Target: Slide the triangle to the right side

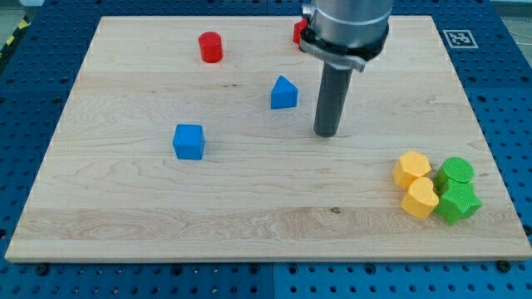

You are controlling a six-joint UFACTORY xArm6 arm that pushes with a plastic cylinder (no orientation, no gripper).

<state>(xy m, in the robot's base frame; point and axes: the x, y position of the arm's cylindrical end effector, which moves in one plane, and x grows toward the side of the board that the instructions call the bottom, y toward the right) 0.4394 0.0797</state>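
Observation:
The blue triangle block [284, 92] stands on the wooden board [125, 216], a little above the board's middle. My tip [326, 133] rests on the board just right of the triangle and slightly lower, with a small gap between them. The rod rises to the arm's grey body at the view's top.
A blue cube [189, 141] sits left of centre. A red cylinder [211, 46] is at the upper left. A red block [298, 32] is partly hidden behind the arm. Two yellow blocks [411, 169] [420, 198] and two green blocks [455, 172] [459, 203] cluster at the lower right.

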